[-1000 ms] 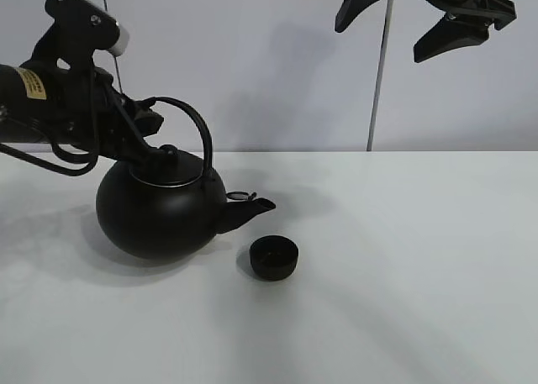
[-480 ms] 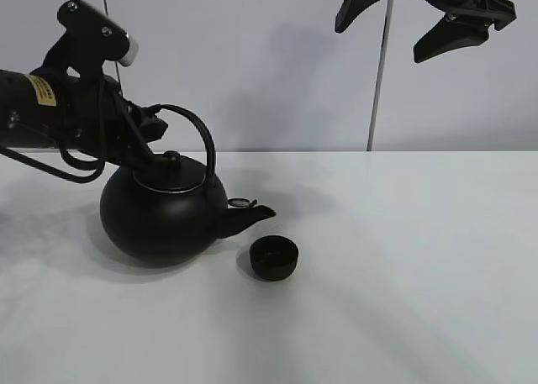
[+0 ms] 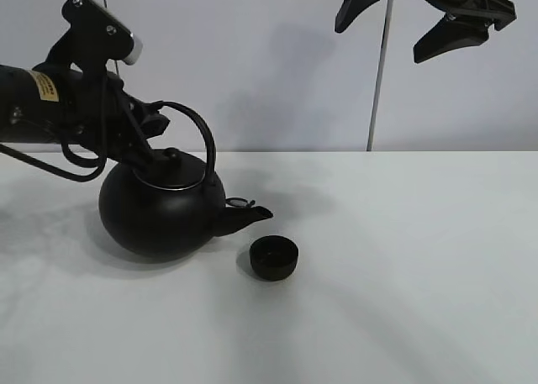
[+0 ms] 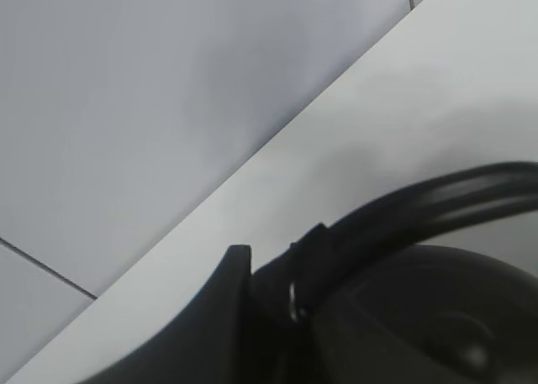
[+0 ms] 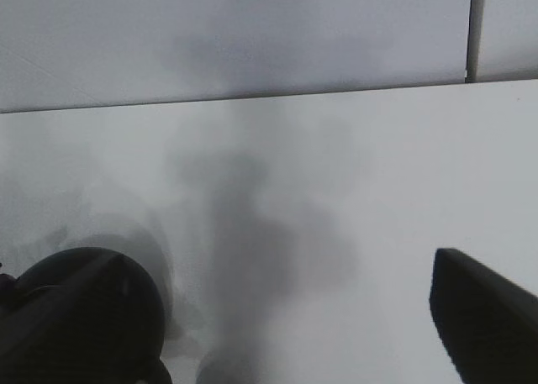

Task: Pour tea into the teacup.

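Note:
The big round black kettle (image 3: 160,216) is tilted, its spout (image 3: 252,213) pointing right, just above and left of the teacup. The teacup (image 3: 275,258) is a small matte black handleless cup standing upright on the white table (image 3: 403,266). My left gripper (image 3: 154,120) is shut on the kettle's arched handle (image 3: 202,136). The left wrist view shows a finger (image 4: 231,287) clamped on the handle (image 4: 437,195) above the kettle body (image 4: 437,317). My right gripper (image 3: 395,23) hangs open and empty high above the table; one fingertip (image 5: 483,317) shows in the right wrist view, with the kettle (image 5: 84,317) far below.
A grey wall with a vertical seam (image 3: 378,81) stands behind the table's back edge. The table's right half (image 3: 437,233) is bare white surface.
My left arm has shifted slightly right and down with the kettle; the spout has dipped a little toward the teacup. The teacup and the right arm have not moved.

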`<state>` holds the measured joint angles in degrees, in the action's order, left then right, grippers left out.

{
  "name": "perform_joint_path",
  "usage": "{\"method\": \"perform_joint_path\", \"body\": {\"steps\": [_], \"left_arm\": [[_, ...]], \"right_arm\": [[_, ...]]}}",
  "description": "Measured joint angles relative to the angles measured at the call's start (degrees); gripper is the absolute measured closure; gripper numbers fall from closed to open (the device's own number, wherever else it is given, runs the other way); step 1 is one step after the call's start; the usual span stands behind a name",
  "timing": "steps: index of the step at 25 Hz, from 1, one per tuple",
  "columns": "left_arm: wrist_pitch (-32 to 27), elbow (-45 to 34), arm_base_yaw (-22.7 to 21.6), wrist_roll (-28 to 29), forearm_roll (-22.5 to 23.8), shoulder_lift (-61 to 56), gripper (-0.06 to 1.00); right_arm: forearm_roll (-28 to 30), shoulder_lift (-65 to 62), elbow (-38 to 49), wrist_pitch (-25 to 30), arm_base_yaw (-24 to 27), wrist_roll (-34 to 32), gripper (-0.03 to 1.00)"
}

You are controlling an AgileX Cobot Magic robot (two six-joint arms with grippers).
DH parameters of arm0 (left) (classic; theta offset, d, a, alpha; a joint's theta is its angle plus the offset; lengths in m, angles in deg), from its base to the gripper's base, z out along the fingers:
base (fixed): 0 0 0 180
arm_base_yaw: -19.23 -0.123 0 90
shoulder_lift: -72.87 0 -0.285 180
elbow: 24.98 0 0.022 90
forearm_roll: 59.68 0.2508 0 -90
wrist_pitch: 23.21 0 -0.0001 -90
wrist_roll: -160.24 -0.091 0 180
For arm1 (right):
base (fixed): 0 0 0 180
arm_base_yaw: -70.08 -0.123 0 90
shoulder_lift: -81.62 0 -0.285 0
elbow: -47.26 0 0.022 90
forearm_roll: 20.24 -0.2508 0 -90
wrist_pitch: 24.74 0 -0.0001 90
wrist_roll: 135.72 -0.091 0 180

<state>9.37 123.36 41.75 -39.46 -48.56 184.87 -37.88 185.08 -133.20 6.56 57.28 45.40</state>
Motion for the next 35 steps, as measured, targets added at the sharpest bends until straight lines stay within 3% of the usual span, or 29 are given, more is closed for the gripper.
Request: {"method": "perform_joint_path", "body": {"steps": [35], "left_arm": [[-1.70,1.38,2.18,-6.88,1.46,0.00,0.84]], "right_arm": [[0.00,0.00,0.00,-0.06,0.00,0.00,0.29]]}}
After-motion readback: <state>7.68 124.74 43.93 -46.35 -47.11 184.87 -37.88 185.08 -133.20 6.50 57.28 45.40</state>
